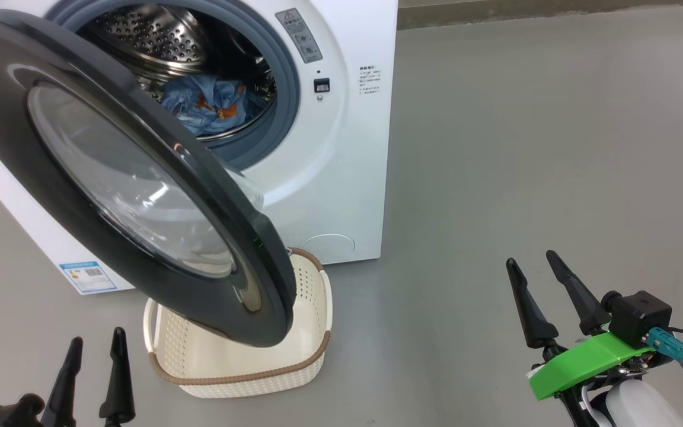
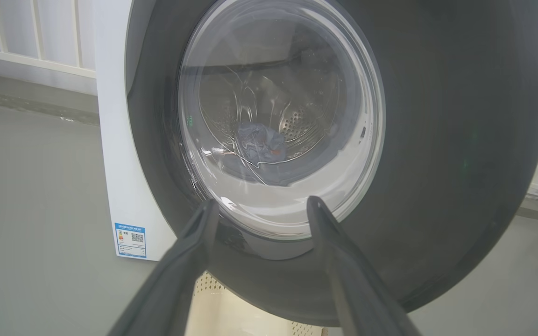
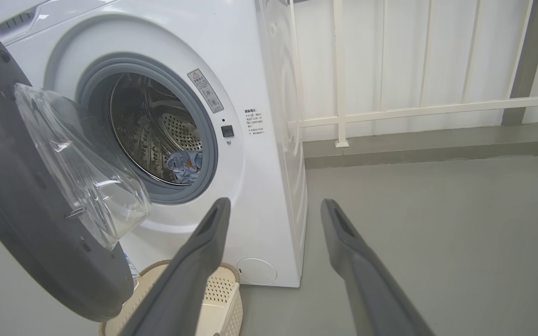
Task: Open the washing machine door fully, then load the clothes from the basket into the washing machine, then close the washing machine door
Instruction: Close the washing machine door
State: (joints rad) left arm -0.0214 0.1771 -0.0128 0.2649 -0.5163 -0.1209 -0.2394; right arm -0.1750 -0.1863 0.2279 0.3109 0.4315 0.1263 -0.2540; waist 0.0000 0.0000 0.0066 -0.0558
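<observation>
Both spread wide, holding nothing: left gripper (image 1: pixel 97 337) low, facing the round glossy black-rimmed, glass-domed washing machine door (image 1: pixel 134 178), right gripper (image 1: pixel 530 258) well aside. Hangs half open over the cream perforated plastic basket (image 1: pixel 246 375), light blue orange-printed clothes (image 1: pixel 211 107) heaped low in the white boxy washing machine (image 1: pixel 341 178). Could fail on closing: a push skidding off the slick dome, the rim clipping the basket, stray cloth pinched in the grey rubber seal (image 1: pixel 287 77).

Part of the basket (image 1: pixel 241 378) behind the door (image 1: pixel 3 124); illegible print on blue label (image 1: pixel 88 276).
</observation>
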